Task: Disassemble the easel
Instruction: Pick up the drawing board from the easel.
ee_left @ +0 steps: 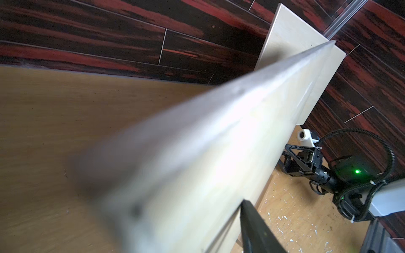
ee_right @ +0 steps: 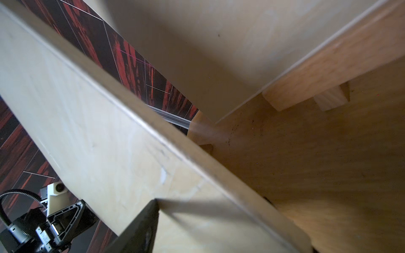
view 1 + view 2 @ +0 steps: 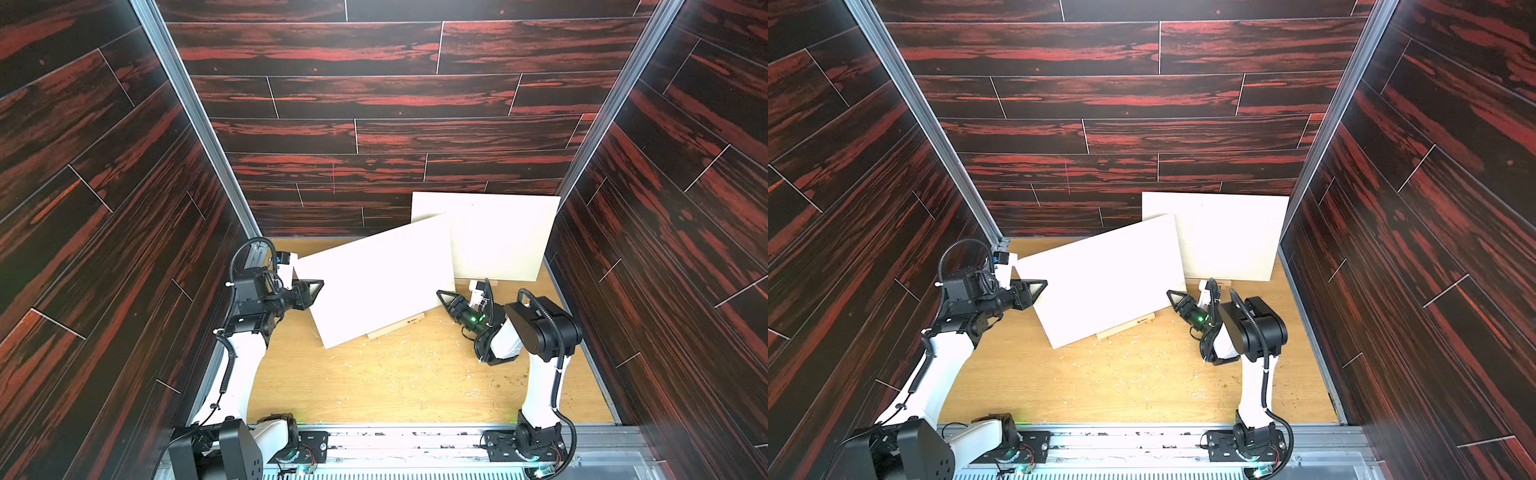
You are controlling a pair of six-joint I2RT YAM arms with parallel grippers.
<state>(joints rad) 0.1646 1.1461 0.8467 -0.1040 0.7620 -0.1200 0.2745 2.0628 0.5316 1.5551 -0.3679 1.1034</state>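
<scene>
The left end effector is straddling the left edge of the tilted white board, the right end effector its right edge; whether either is clamping, I cannot tell.

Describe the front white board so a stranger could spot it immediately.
On the wooden table, two pale boards stand toward the back wall. The front board stands nearer the table's middle. Unlike the back board, which stands level, it is skewed, one corner dipping low.

wood-grain tabletop strewn with pale chips, bearing easel base.
</scene>
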